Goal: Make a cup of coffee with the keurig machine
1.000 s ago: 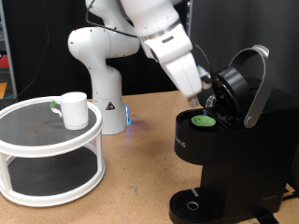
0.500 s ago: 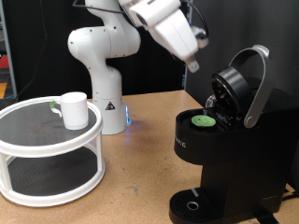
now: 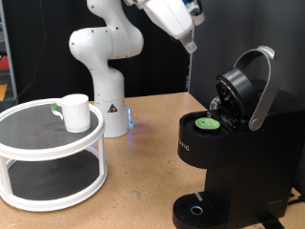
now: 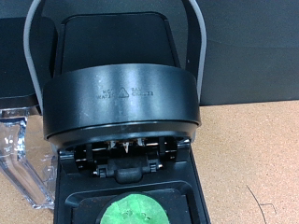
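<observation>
The black keurig machine (image 3: 229, 153) stands at the exterior view's right with its silver-rimmed lid (image 3: 243, 86) raised. A green-topped pod (image 3: 206, 121) sits in its open chamber. My gripper (image 3: 191, 43) is high above the machine, near the exterior view's top, well clear of the lid, with nothing visible between its fingers. The small white cup (image 3: 75, 112) stands on the round white stand at the exterior view's left, far from the gripper. The wrist view looks down on the open lid (image 4: 121, 93) and the green pod (image 4: 140, 209); no fingers show there.
The cup's two-tier round white stand (image 3: 48, 143) fills the exterior view's lower left. The robot base (image 3: 105, 86) stands behind it. The machine's round drip base (image 3: 197, 210) is bare. A clear water tank (image 4: 23, 159) shows beside the machine in the wrist view.
My gripper has risen from beside the open chamber and pod, up and towards the exterior view's left, to high above the machine. The pod stays in the chamber. The cup has not moved.
</observation>
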Controlling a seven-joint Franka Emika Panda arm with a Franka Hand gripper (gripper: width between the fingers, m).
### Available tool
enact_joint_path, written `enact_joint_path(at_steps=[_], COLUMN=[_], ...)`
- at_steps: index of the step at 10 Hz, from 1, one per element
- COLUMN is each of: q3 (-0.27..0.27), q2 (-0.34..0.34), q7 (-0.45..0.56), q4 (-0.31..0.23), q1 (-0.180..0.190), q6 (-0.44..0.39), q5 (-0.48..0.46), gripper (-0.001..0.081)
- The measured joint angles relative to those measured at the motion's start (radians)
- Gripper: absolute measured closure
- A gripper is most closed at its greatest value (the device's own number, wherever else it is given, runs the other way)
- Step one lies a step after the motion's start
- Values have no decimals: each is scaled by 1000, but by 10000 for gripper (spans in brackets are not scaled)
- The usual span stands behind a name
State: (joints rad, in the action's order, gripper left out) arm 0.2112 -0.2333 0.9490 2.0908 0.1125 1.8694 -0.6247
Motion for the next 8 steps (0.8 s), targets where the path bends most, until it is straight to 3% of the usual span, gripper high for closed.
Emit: enact_joint_path(at_steps=[4, 8], q3=[-13, -85], q2=[3, 8], q7=[12, -20], q4=[2, 1], q1=[17, 41], q6=[2, 75], q5=[-72, -88], gripper=[3, 3])
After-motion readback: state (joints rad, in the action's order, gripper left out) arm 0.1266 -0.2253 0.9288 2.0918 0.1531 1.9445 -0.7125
